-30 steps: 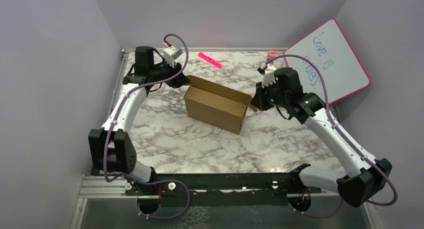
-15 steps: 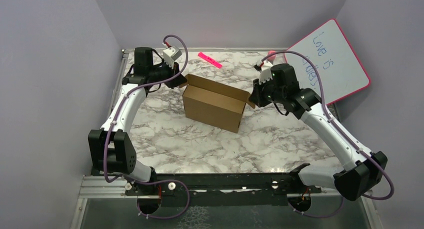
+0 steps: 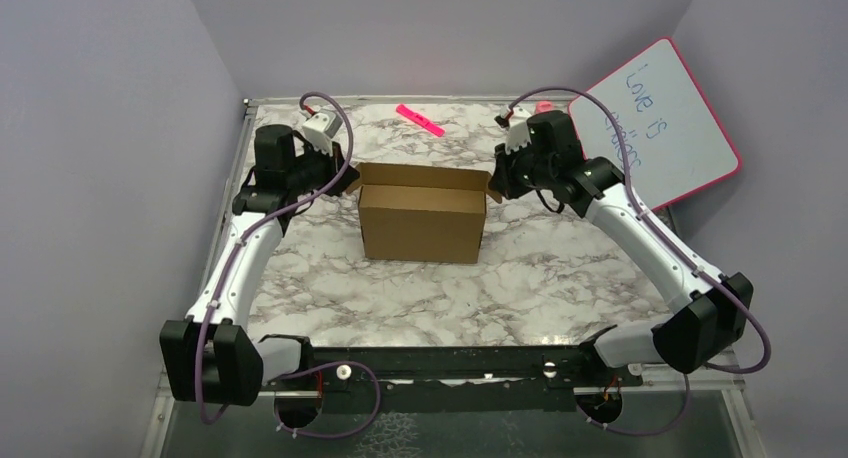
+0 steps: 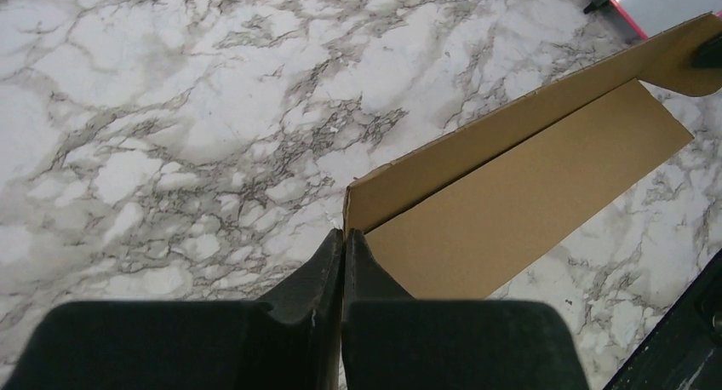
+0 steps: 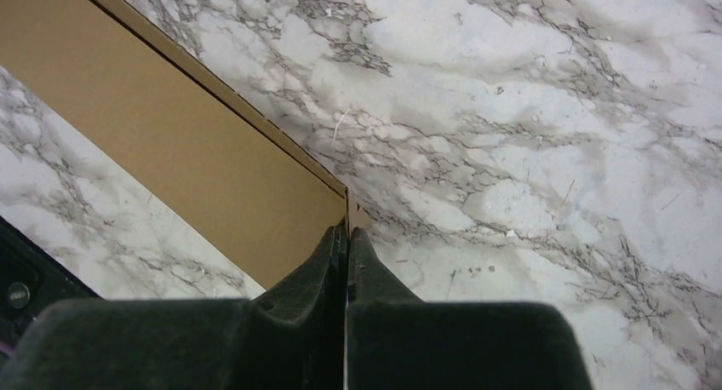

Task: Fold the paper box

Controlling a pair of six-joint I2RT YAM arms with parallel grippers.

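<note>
Standing upright on the marble counter (image 3: 450, 288), the paper box (image 3: 422, 223) sits a little beyond the middle, its long brown side facing the arm bases and its top covered by a brown panel. It lies between the 2 arms, with a small flap sticking out at each upper end.

The left fingers (image 4: 332, 254) are pressed together on the left end flap – the wrist view shows the thin cardboard edge running straight down into their tips. The right fingers (image 5: 336, 249) are likewise closed, pinching the right end flap, whose edge shows as a pale line between them.

A pink strip (image 3: 420, 120) lies on the counter behind the box, well apart from it. A pink-framed whiteboard (image 3: 665, 118) with blue writing leans against the right wall.
</note>
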